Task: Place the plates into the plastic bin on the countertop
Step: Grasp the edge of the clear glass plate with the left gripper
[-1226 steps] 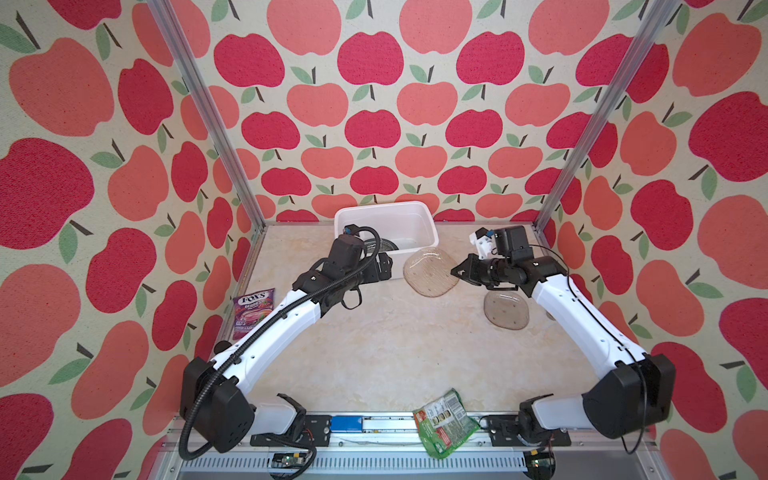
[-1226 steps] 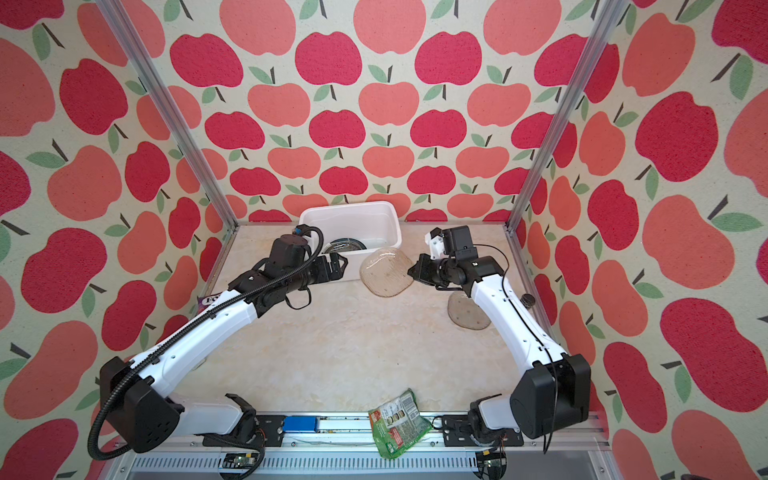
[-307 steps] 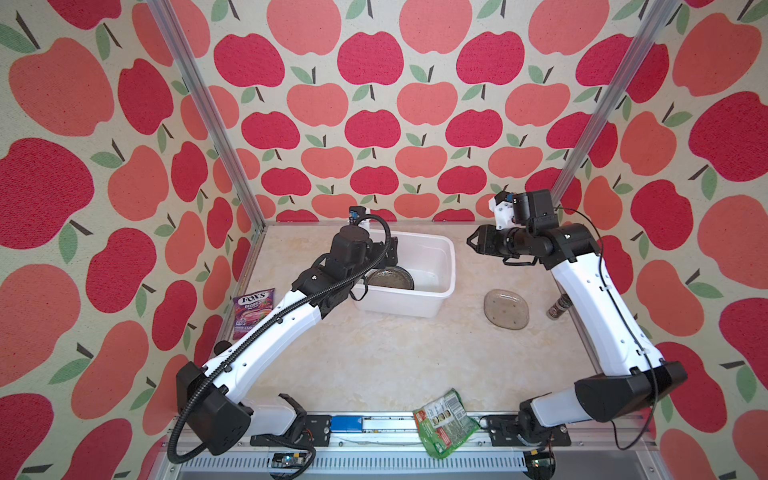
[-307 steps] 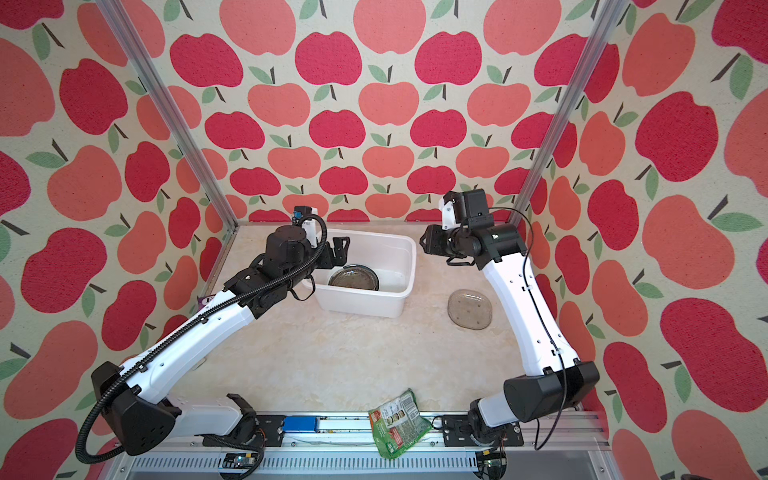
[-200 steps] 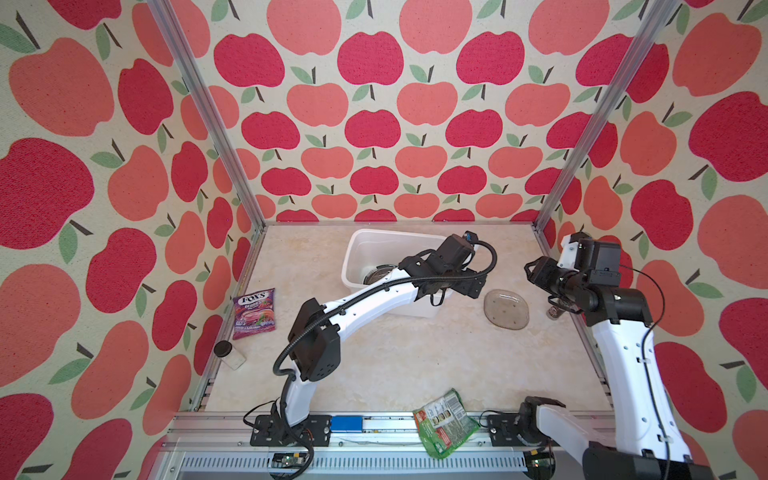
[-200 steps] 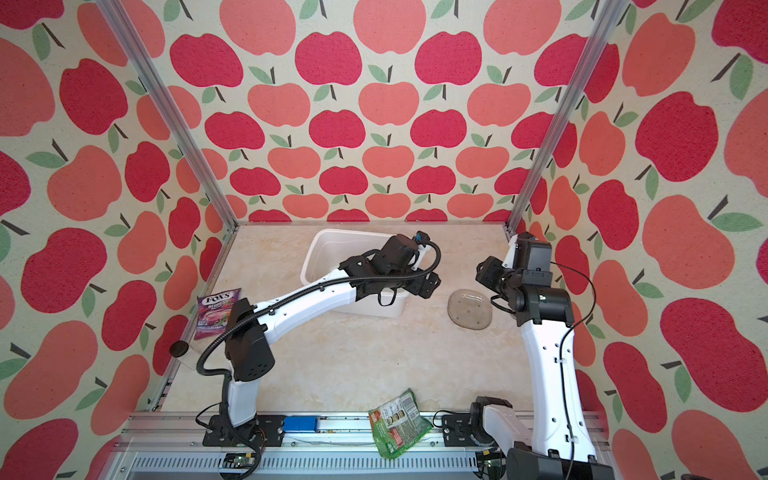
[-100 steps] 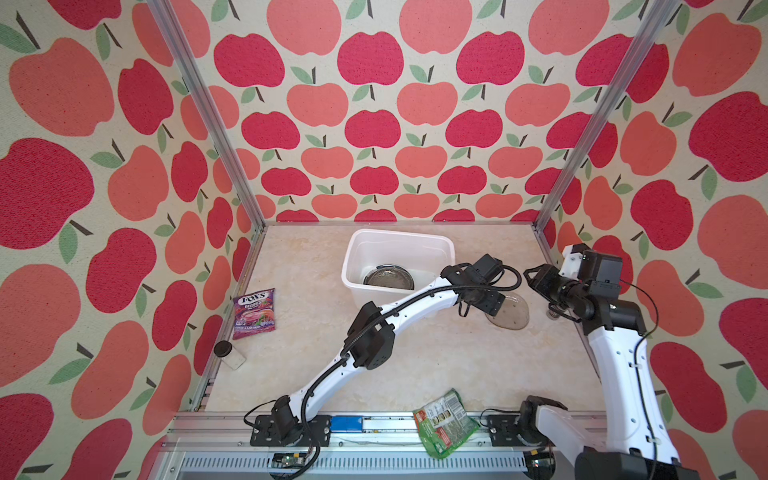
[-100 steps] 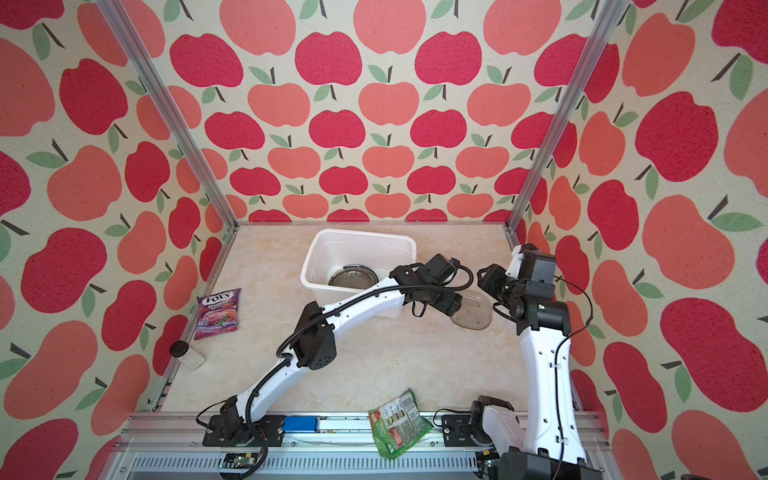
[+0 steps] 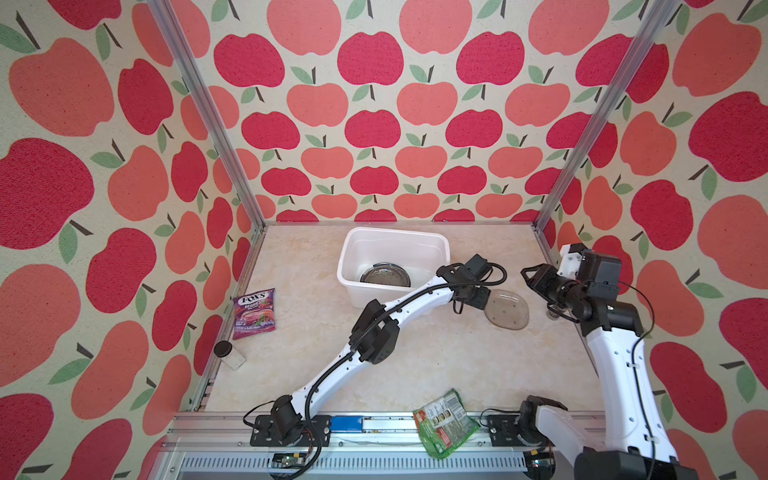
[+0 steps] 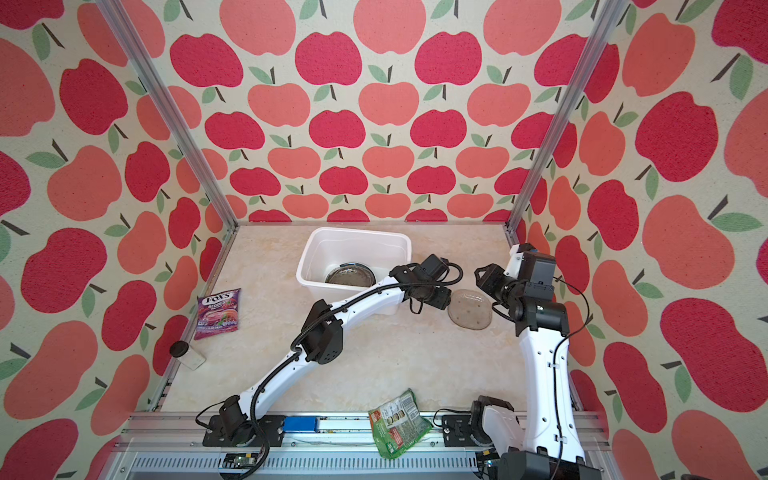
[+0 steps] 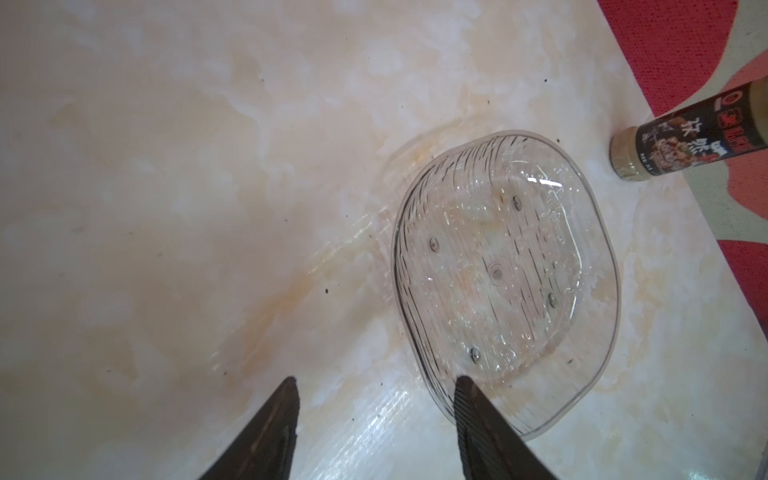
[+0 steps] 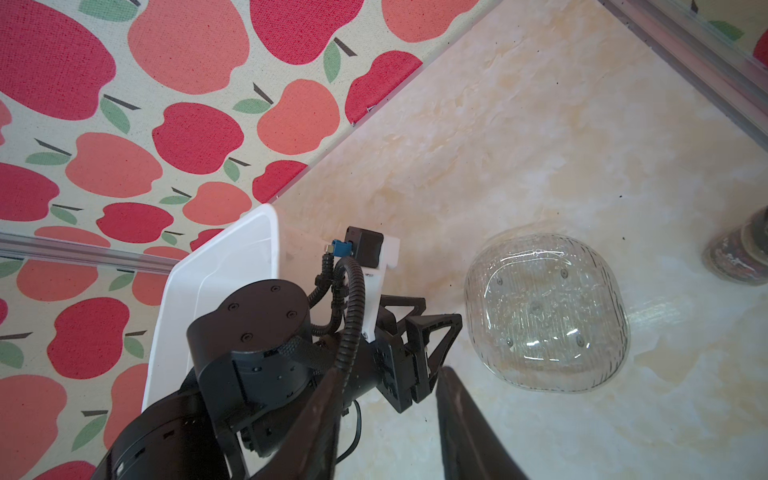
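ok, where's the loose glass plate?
In both top views the glass plate lies on the countertop right of the plastic bin, at the left claw.

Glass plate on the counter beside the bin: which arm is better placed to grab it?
Left. The left gripper sits at the rim of the glass plate, on the plastic bin side, open jaws straddling the edge. The right gripper hangs raised, apart from it, empty.

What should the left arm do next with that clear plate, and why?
Probably nudge the left fingers forward so the near rim of the glass plate sits between them, ready to grip. The plate lies on the countertop, outside the plastic bin; the fingers stand open, one tip over its edge, the other short of it.
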Robot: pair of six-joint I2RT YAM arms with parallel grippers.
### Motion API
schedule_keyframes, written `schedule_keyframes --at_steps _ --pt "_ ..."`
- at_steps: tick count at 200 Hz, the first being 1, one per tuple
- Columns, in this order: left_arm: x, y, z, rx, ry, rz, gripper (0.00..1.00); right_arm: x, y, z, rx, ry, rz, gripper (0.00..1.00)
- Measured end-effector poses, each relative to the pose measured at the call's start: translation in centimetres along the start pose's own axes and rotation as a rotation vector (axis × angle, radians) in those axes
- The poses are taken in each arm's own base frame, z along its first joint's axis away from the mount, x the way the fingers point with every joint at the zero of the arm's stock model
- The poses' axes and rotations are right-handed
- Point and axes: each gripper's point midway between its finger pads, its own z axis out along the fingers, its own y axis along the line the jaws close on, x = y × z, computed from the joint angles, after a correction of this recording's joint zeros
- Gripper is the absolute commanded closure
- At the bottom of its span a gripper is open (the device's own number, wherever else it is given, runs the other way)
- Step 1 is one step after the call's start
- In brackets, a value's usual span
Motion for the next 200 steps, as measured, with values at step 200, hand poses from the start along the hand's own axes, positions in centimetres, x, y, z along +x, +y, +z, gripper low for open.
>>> schedule_keyframes --at_steps 200 --pt "-0.3 -0.8 2.8 0.051 -0.045 -0.071 0.66 1.3 -0.5 1.4 -0.051 0.007 0.015 0.62"
